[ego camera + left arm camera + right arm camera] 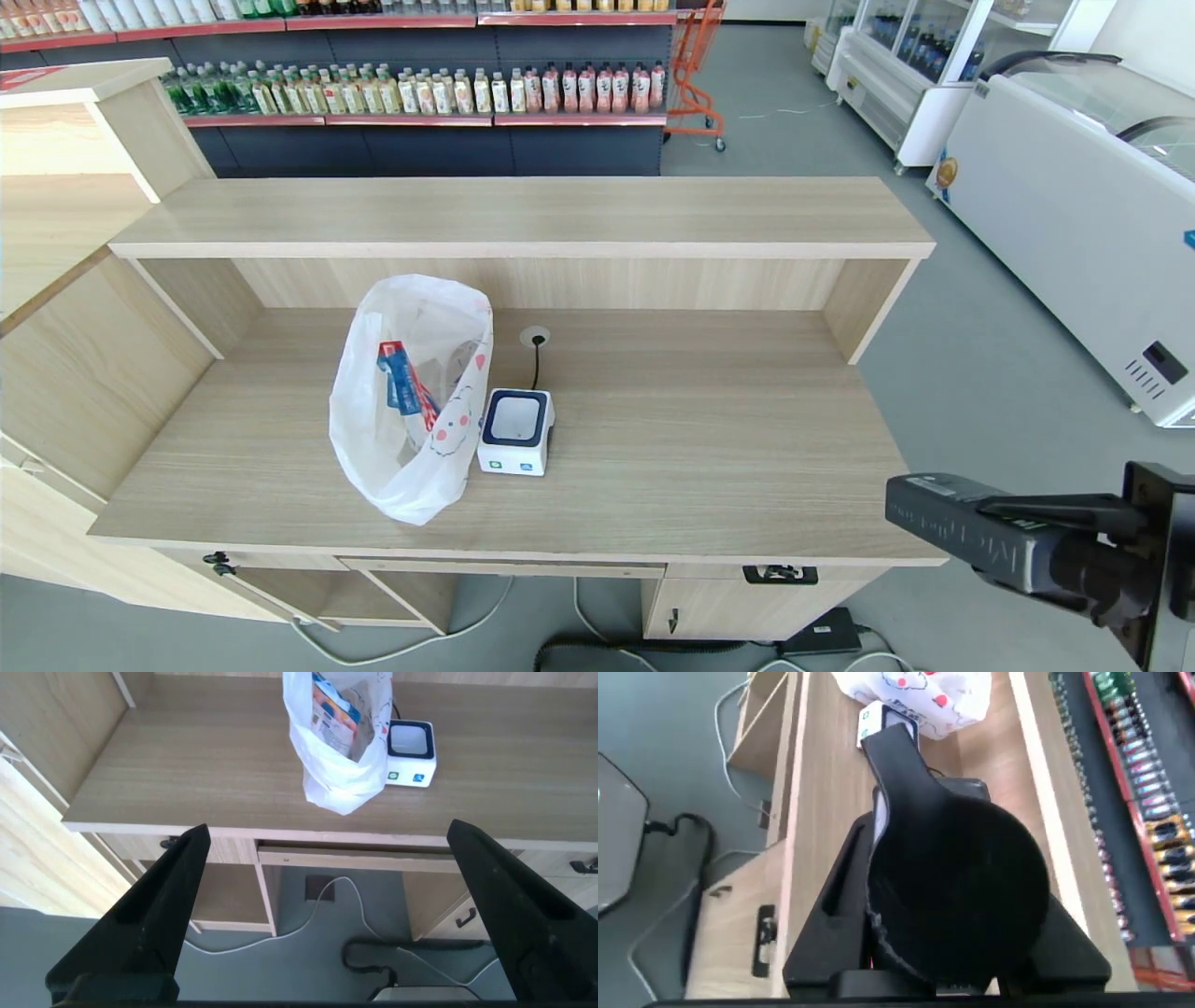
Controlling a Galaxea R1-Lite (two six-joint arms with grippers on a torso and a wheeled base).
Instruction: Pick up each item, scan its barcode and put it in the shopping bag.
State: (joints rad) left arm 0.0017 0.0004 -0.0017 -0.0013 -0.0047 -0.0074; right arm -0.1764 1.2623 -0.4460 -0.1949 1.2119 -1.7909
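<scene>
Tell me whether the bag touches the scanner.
Touching. In the head view the bag leans against the scanner, with no gap between them.

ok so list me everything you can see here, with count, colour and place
shopping bag: one, white with pink print, on the counter beside the scanner
boxed item: at least one, blue and red, inside the bag
barcode scanner: one, white with dark blue frame, mid counter
cable: one, black, from scanner to counter hole
counter: one, light wood
bottles: many, mixed colours, shelves behind
trolley: one, orange, by the shelves
freezers: at least two, white, robot's right
left end effector: black, open, before the counter's near edge
right end effector: black, off the counter's near right corner
</scene>
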